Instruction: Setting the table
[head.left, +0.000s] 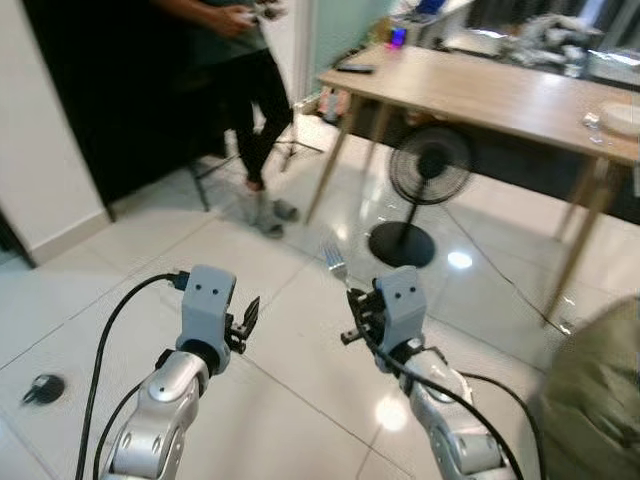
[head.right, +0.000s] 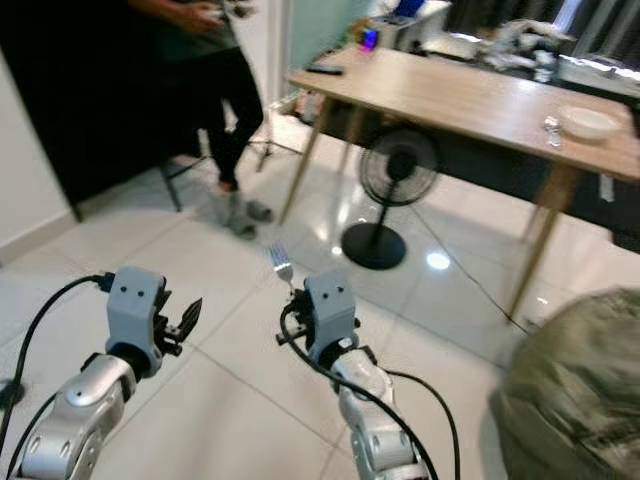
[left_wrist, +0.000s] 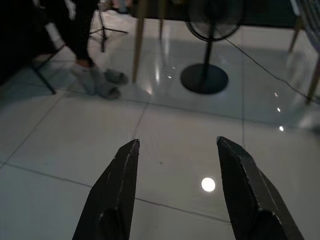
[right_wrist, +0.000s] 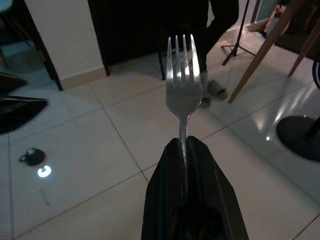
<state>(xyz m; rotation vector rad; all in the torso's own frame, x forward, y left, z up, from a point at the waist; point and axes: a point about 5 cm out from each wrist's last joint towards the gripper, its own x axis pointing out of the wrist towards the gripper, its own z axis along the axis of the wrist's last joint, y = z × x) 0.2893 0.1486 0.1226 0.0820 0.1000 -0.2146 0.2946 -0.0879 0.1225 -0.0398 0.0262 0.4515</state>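
A silver fork (right_wrist: 183, 82) stands up between the black fingers of my right gripper (right_wrist: 185, 145), which is shut on its handle; its tines (head.left: 335, 262) point up and away over the white tiled floor. My left gripper (left_wrist: 175, 150) is held out beside it, open, with nothing between its fingers (head.left: 247, 318). A long wooden table (head.left: 480, 95) stands ahead to the right, with a white bowl (head.right: 588, 122) near its right end.
A black floor fan (head.left: 425, 190) stands under the table with its cable across the floor. A person in dark clothes (head.left: 245, 90) stands ahead to the left. An olive-green soft object (head.right: 580, 390) lies at my right. A small black object (head.left: 42, 388) sits on the floor at left.
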